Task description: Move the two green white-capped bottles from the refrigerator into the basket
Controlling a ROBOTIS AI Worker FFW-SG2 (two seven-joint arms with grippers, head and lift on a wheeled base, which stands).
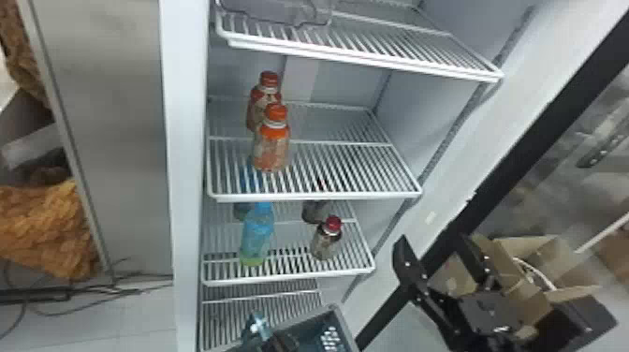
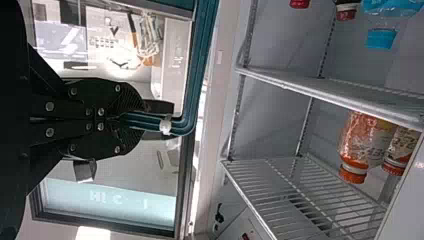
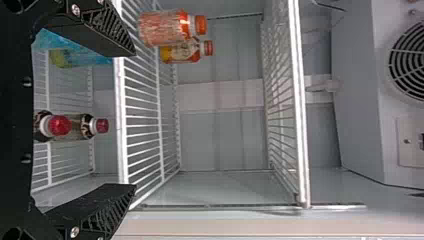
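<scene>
At the bottom edge of the head view, my left gripper (image 1: 280, 342) holds the basket (image 1: 340, 320) by its teal handle (image 1: 256, 323). The left wrist view has that gripper (image 2: 131, 119) shut on the handle (image 2: 200, 60), beside a white tie. My right gripper (image 1: 439, 262) stands open at the right, outside the shelves, before the open door. In the right wrist view, nothing is between the fingers of this gripper (image 3: 131, 120), which faces the refrigerator shelves. Part of the basket's inside is cut off by the head view's lower edge.
Two orange-capped bottles (image 1: 271, 145) stand on the middle shelf (image 1: 346, 164), at its left. Below are blue bottles (image 1: 257, 234) and dark red-capped bottles (image 1: 326, 241). A wire shelf (image 1: 374, 51) hangs above. Cardboard boxes (image 1: 529, 253) lie beyond the right arm and door frame (image 1: 529, 126).
</scene>
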